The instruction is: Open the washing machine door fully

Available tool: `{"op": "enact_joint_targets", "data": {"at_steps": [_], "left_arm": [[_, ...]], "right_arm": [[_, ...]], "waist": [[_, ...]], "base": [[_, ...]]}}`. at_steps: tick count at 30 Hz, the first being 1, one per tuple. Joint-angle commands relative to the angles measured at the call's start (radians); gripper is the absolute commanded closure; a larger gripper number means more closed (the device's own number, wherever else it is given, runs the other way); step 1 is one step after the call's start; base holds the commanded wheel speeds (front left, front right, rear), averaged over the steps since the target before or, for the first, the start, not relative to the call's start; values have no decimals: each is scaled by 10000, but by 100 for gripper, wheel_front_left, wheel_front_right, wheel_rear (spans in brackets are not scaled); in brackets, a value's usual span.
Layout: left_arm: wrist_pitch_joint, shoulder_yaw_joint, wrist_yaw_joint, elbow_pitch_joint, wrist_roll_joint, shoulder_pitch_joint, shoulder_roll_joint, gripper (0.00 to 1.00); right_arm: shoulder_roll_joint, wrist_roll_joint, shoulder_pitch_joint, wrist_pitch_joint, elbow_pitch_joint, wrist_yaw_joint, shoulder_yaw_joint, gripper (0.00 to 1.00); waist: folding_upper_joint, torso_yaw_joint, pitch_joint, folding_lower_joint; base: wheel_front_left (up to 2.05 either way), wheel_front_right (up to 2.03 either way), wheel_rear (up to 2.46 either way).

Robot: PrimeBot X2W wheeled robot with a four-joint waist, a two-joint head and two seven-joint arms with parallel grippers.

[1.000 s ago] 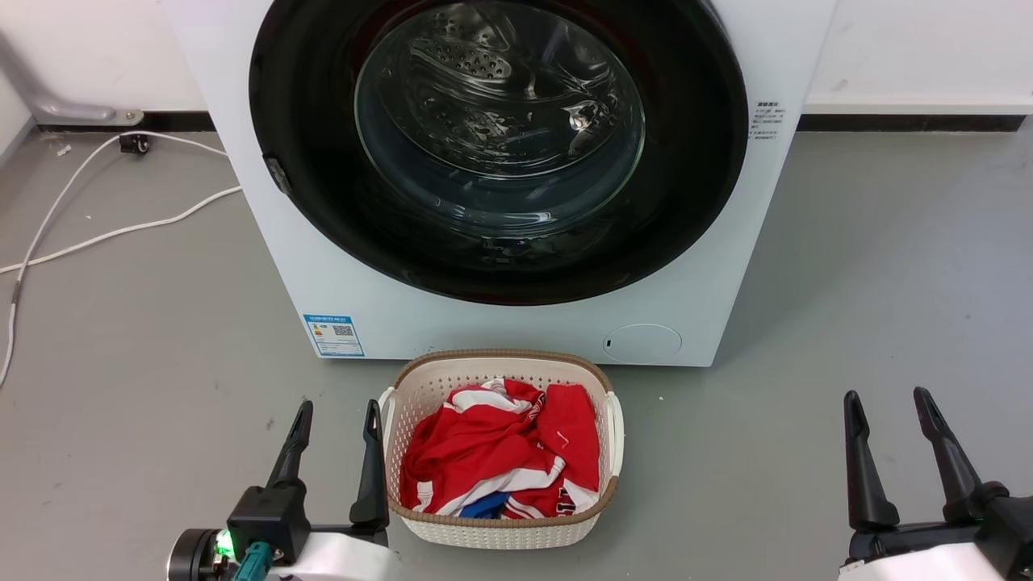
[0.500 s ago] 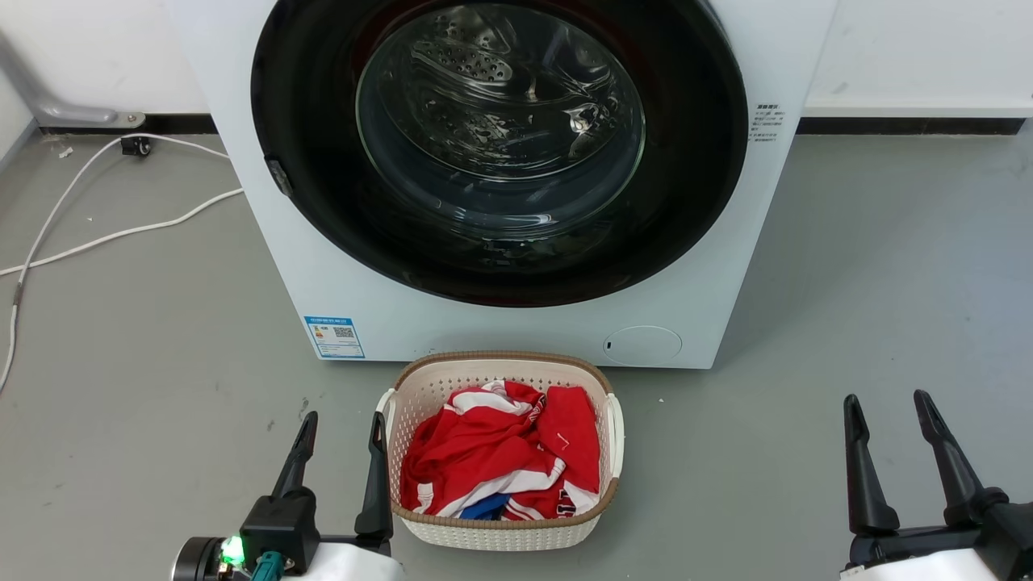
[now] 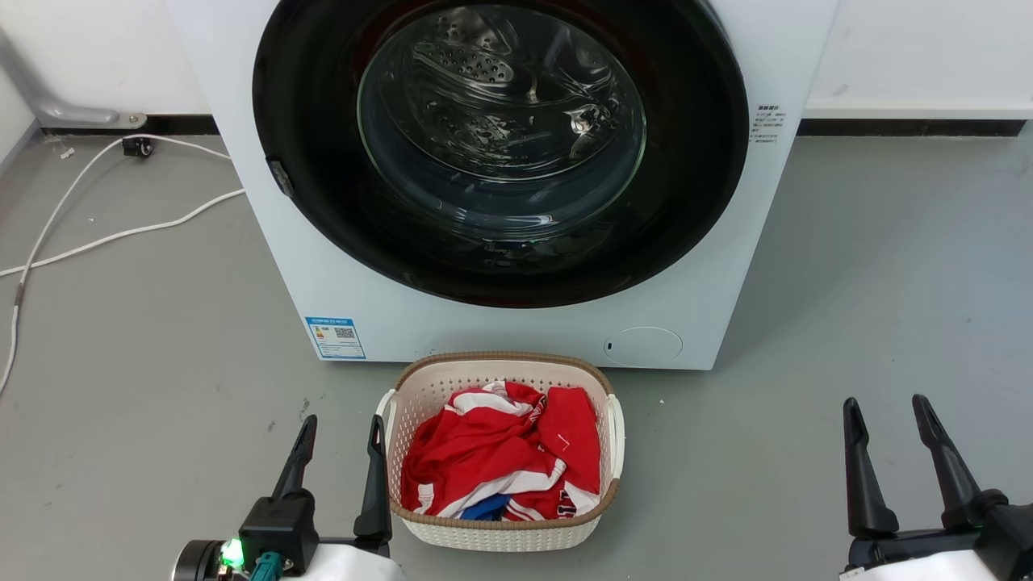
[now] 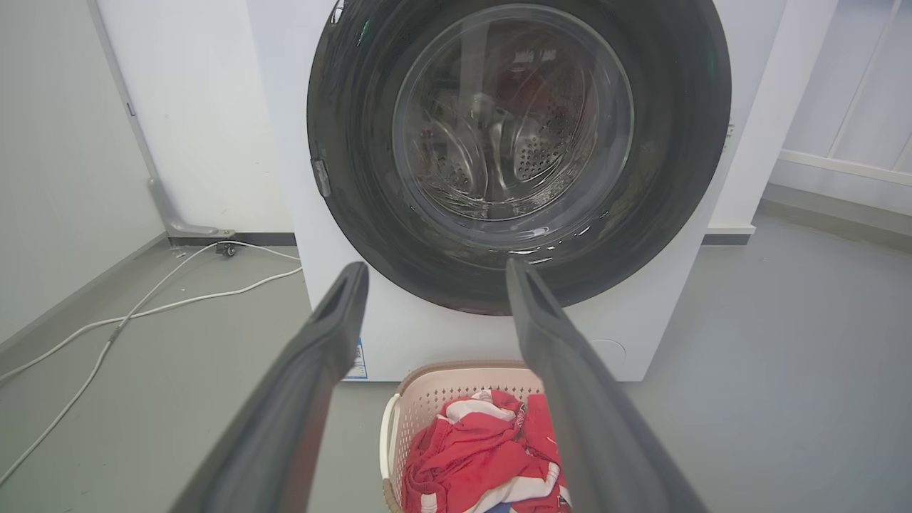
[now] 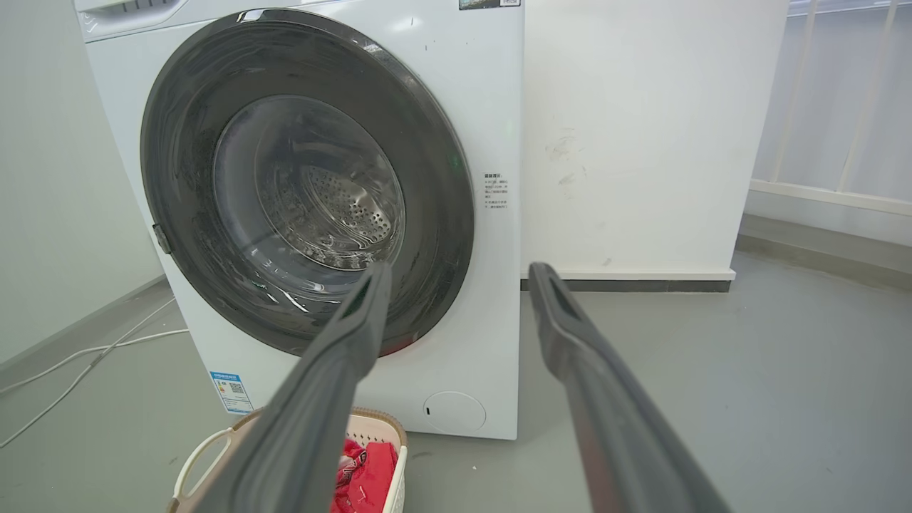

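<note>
Gaping, left end effector (image 3: 343, 421) and right end effector (image 3: 883, 401) sit well before the washing machine door (image 3: 500, 149).

The head view's top edge cuts off the upper part of the machine (image 3: 726, 266) and of its door (image 3: 702, 161). Print on the blue label (image 3: 335, 337) and on the small note (image 3: 767, 123) right of the door is too small to read. The bottom edge cuts the arms just below the left pincer (image 3: 342, 421) and right pincer (image 3: 884, 401). A blue cloth (image 3: 487, 507) in the basket (image 3: 500, 532) lies mostly under red cloth (image 3: 484, 452). The cable (image 3: 121, 234) runs off the left edge. In both wrist views the fingers (image 4: 285, 427) blur near the camera and cover part of the basket, which the bottom edge also cuts.
</note>
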Motion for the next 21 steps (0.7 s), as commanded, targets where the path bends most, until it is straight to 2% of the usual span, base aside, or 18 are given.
{"op": "enact_joint_targets", "data": {"at_steps": [1, 2, 3, 4, 7, 9, 12, 16, 19, 21], "left_arm": [[-52, 21, 25, 5, -28, 70, 6, 0], [-52, 23, 27, 17, -31, 73, 6, 0], [-52, 15, 29, 26, -33, 69, 6, 0], [-52, 13, 30, 34, -36, 62, 6, 0], [-51, 14, 43, 49, -46, 41, 6, 0], [-51, 21, 52, 53, -41, 39, 6, 0], [-52, 36, 54, 56, -46, 64, 4, 0], [-51, 42, 40, 63, -65, 95, 4, 0], [-51, 24, 17, 70, -74, 98, 4, 0], [-51, 15, 4, 89, -93, 89, 4, 0]], "right_arm": [[13, 92, 119, -21, 42, -3, 16, 0], [13, 99, 120, -21, 61, -3, 26, 10], [13, 132, 125, -21, 93, -3, 42, 79], [13, 153, 132, -21, 131, -1, 85, 100], [11, 480, 111, -21, 212, -3, 11, 100], [13, 1281, 77, -21, 308, -3, -91, 100], [14, 3311, -15, -21, 611, -1, -184, 100], [14, 6981, -248, -19, 1074, -1, -169, 100], [20, 9846, -279, -21, 1229, -1, 375, 100], [8, 11157, -262, -21, 1119, -1, 818, 100]], "waist": [[0, -4, 1, 0], [0, -5, 1, 0], [0, -4, 1, 0], [0, -2, 2, 0], [0, 2, 3, 0], [0, 3, 0, 0], [0, -2, -10, 0], [0, -13, -23, 0], [0, -10, -36, 0], [0, -2, -39, 0]], "base": [[0, 0, 0], [0, 0, 0], [0, 0, 0], [0, 0, 0], [0, 0, 0], [0, 0, 0], [0, 0, 0], [0, 0, 0], [0, 0, 0], [0, 0, 0]]}}
